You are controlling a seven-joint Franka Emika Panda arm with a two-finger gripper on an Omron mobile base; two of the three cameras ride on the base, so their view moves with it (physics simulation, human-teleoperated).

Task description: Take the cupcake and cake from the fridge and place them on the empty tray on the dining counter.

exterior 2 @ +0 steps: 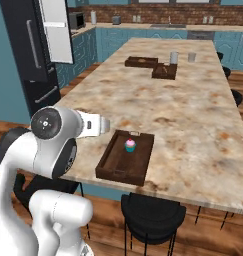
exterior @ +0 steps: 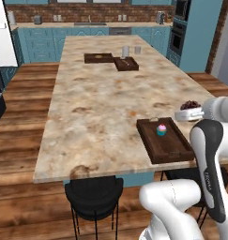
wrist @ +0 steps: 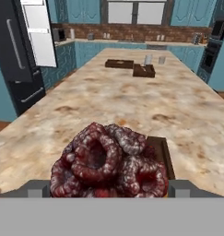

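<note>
The cupcake (exterior: 161, 130) is already sitting in the tray (exterior: 153, 145), toward the tray's far end, upright, teal wrapper down and pink frosting up. The tray is lying at the near end of the dining counter (exterior: 106, 98), close to the near edge and the near right corner as the left base view shows it.

The gripper (wrist: 109, 186) is carrying the cake (wrist: 109, 161): in the hand view the deep red, pale-flecked lump is sitting between the two finger tips (wrist: 37, 189), which are standing wide apart on either side of it. The jaws are spread nearly as far as they go, closed on the cake's full width. In the left base view the cake (exterior: 190, 105) is showing at the end of the hand, near the counter's right edge, just beyond the tray's far right corner and not yet over it.

Handling, as a judgement: the cake is looking light, soft and crumbly, with a lumpy, ridged surface. A hold across its widest part, low on the sides, is suiting it best; hard squeezing is risking a crush. It is wanting a low, gentle set-down on bare tray floor, clear of the cupcake, which is small and top-heavy and likely to tip if nudged.

Two more trays (exterior: 110, 60) are lying at the counter's far end, with two cups (exterior: 131, 50) beside them. The fridge (wrist: 21, 60) is standing off to the left.
</note>
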